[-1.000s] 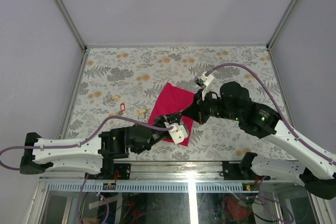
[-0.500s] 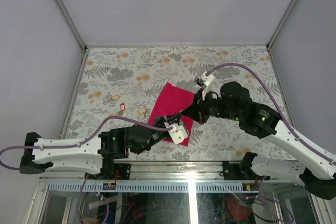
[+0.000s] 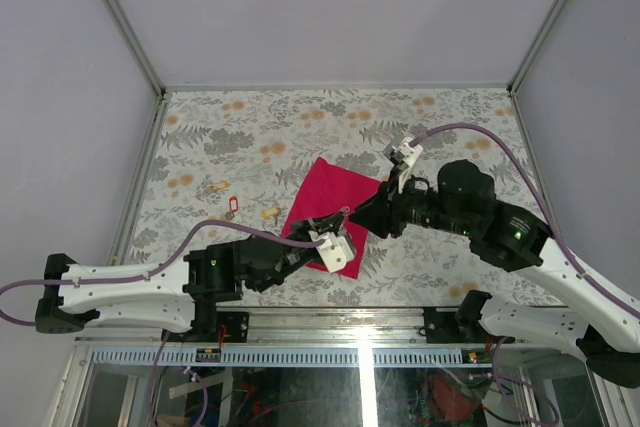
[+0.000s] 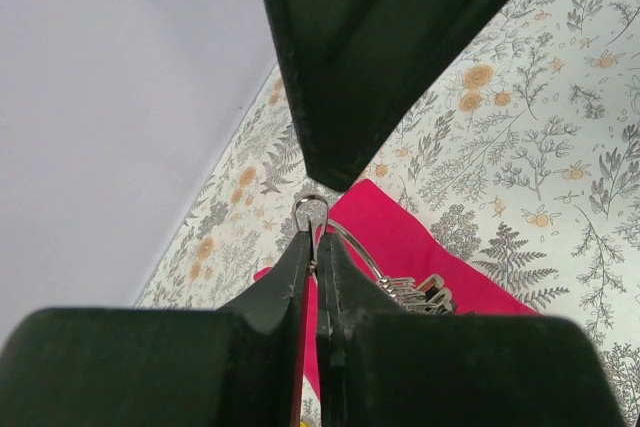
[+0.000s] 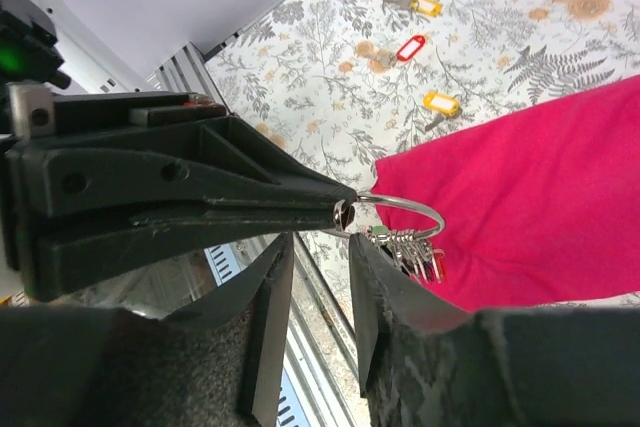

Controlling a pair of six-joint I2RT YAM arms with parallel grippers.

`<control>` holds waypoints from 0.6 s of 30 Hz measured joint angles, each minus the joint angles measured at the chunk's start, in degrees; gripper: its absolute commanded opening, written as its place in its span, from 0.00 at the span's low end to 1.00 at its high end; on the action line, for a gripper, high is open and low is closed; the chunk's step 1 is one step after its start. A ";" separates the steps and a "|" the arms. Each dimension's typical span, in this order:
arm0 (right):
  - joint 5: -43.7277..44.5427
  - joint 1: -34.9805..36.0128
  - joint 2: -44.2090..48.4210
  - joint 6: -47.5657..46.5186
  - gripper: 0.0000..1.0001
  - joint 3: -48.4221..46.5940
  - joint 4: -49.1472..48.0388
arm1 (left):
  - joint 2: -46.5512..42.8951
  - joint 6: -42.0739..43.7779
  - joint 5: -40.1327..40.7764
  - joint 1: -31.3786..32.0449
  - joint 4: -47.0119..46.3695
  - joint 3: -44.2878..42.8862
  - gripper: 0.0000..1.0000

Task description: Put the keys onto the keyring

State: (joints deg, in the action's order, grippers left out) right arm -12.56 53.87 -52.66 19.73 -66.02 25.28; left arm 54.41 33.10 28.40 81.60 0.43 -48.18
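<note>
The thin silver metal keyring (image 5: 408, 239) with its jumbled bunch of keys hangs over the magenta cloth (image 5: 540, 207). The left tool (image 4: 312, 247) has its fingers pressed together on the wire. My guess is it's held up like that so the ring stays off the cloth and the other arm can reach it. The right tool (image 5: 320, 242) sits just beside it, slightly spread and holding nothing. The small loose keys (image 3: 232, 205), yellow-headed ones plus a red-headed one, lie well apart on the floral tabletop (image 3: 300, 127), so nothing's getting threaded yet.
</note>
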 measured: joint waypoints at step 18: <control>1.25 0.02 2.95 0.26 0.46 1.25 -1.84 | -0.70 0.02 -2.47 0.00 1.29 0.00 0.00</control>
State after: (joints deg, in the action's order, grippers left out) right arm -11.31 53.89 -49.71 19.99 -64.77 23.44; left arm 53.71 33.12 25.93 81.60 1.72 -48.18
